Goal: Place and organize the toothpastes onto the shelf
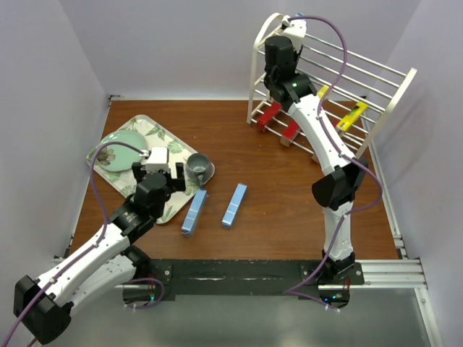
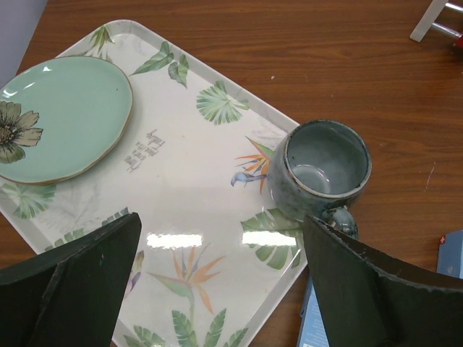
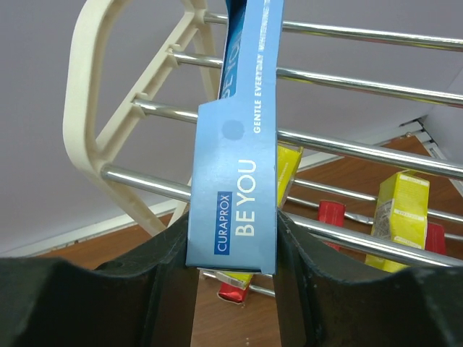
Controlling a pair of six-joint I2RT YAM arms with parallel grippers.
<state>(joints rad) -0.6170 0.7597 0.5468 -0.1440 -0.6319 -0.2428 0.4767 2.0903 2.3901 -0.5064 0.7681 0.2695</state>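
From the top camera, the tall cream-white rack of thin metal rods (image 1: 393, 103) stands at the 1 o'clock corner of the brown wooden table (image 1: 282, 181). The right gripper (image 1: 292, 27) is at the rack's top tier, its jaws hidden here by the wrist. Two of the red slim cardboard toothpaste boxes (image 1: 269, 114) lie low on the rack's 8 o'clock side, and the yellow slim cardboard toothpaste boxes (image 1: 352, 116) lie on rods toward 3 o'clock. Two light blue slim cardboard toothpaste boxes (image 1: 194, 210) lie near each other, apart, about mid-table, both pointing roughly to 1 o'clock. At 9 o'clock sits the leaf-patterned rectangular tray (image 1: 148, 129) carrying a pale green round plate (image 1: 116, 148), with a grey glazed mug (image 1: 199, 167) at the tray's 3 o'clock edge; the left gripper (image 1: 157, 169) hovers over the tray. The left wrist camera shows the left gripper (image 2: 221, 219) spread wide with nothing between its jaws, above the tray (image 2: 188, 181), the plate (image 2: 65, 116) at 10 o'clock and the mug (image 2: 322, 170) at 3 o'clock. The right wrist camera shows the right gripper (image 3: 231, 220) pinching the lower end of a third light blue cardboard box (image 3: 235, 166), printed CURAPROX BE YOU, nearly upright, crossing in front of the rack's (image 3: 78, 116) upper rods. Yellow boxes (image 3: 401, 210) and red boxes (image 3: 333, 213) rest on lower rods at 4 o'clock.
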